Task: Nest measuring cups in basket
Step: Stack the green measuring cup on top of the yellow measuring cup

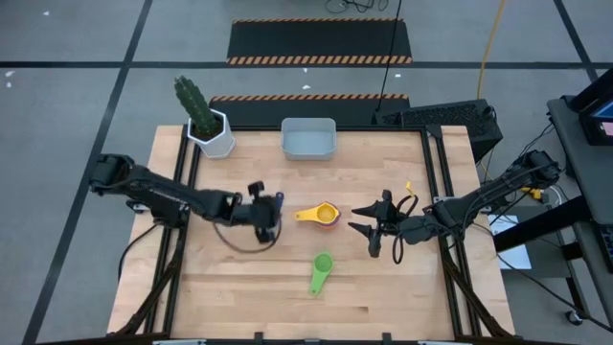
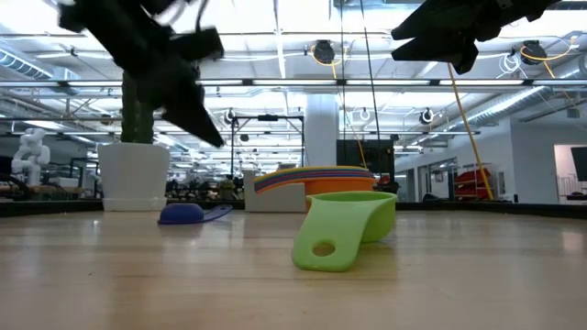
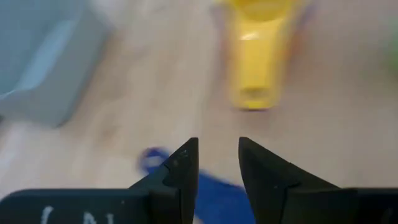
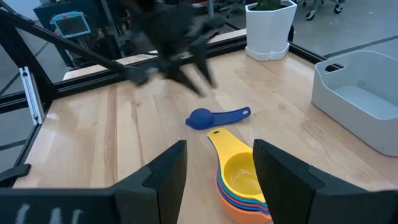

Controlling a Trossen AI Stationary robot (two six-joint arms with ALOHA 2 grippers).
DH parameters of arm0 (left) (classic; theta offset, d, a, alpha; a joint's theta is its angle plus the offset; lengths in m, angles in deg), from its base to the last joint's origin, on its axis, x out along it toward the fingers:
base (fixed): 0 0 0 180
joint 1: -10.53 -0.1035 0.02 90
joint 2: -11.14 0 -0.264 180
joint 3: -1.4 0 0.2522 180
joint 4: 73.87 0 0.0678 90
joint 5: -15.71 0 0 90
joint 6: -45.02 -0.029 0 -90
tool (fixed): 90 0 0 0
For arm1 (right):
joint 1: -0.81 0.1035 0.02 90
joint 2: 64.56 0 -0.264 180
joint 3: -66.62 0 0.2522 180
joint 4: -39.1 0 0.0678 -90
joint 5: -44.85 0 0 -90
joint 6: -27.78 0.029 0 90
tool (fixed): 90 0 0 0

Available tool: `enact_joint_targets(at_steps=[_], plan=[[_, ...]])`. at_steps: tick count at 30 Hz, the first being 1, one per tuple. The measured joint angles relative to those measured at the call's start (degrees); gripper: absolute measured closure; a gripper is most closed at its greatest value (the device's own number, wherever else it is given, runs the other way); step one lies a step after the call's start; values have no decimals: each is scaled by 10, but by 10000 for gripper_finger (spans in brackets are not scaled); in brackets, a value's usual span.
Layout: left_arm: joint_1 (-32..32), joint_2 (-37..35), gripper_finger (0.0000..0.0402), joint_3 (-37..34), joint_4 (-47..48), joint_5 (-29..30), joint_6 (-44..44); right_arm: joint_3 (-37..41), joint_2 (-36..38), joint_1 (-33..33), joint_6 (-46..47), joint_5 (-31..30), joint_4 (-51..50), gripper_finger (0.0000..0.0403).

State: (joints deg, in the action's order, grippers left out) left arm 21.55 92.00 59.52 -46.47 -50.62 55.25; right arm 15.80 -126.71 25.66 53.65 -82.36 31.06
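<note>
Several nested cups [image 1: 324, 215] stand mid-table as a stack [image 4: 242, 180], orange outermost and yellow on top. A dark blue cup [image 1: 279, 200] lies mouth down to the stack's left [image 4: 214, 117]. A green cup [image 1: 321, 271] rests nearer the near edge [image 2: 344, 229], handle toward that edge. The pale basket [image 1: 308, 138] stands at the far edge. My left gripper [image 1: 272, 215] hovers partly open just above the blue cup [image 3: 155, 160], raised off the table [image 2: 206, 124]. My right gripper [image 1: 369, 220] is open, right of the stack and above table height [image 4: 214, 174].
A white hexagonal pot with a cactus [image 1: 213, 129] stands at the far left, beside the basket [image 4: 360, 99]. Bare wooden table [image 1: 239, 287] lies toward the near edge on both sides of the green cup. Black frame rails [image 1: 445, 192] run along the table's left and right sides.
</note>
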Motion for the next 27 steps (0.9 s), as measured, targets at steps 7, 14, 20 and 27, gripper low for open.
enact_joint_targets(at_steps=[7, 14, 20, 27], plan=[[155, 24, 284, 0, -157, -28, -131, 0, 0, 0, 6, 1, 0, 227], [234, 94, 284, 13, -290, -13, -117, 0, 0, 0, 5, 1, 3, 227], [234, 169, 284, 60, -303, -46, 78, 0, 0, 0, 5, 0, 3, 227], [230, 258, 284, 104, -302, -74, 268, 0, 0, 0, 6, 7, 38, 227]])
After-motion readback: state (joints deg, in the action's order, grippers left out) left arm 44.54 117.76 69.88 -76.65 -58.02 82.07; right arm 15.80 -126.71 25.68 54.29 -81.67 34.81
